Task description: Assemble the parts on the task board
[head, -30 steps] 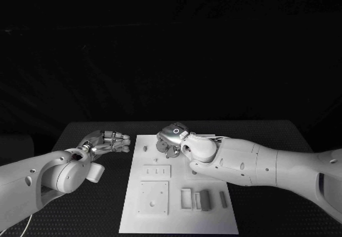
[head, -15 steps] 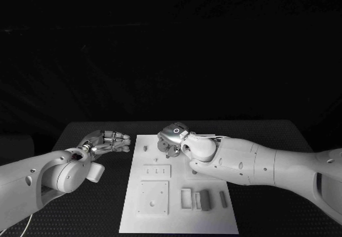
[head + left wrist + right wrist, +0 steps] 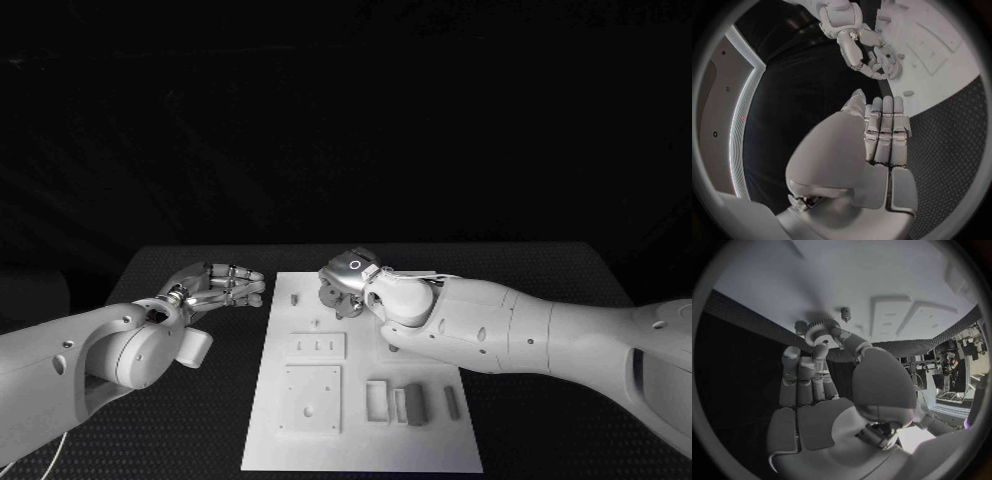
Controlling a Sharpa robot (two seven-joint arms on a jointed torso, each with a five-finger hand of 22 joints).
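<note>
Table (image 3: 577,270): black, with a textured mat surface; it carried the task board at its middle.
Task board (image 3: 433,440): a white rectangular plate, long side running away from the robot. It bore raised square blocks with small holes, and near its front edge a row of upright slots and bars.
Right hand (image 3: 346,283): over the far end of the board, fingertips pinching a gear.
Left hand (image 3: 216,285): hung over the mat just beside the board's far left corner, fingers straight and close together, grasping nothing.
Gear (image 3: 821,333): a small grey toothed wheel with a pale hub, held at the board's far edge, next to a small peg (image 3: 845,315) standing on the board.
</note>
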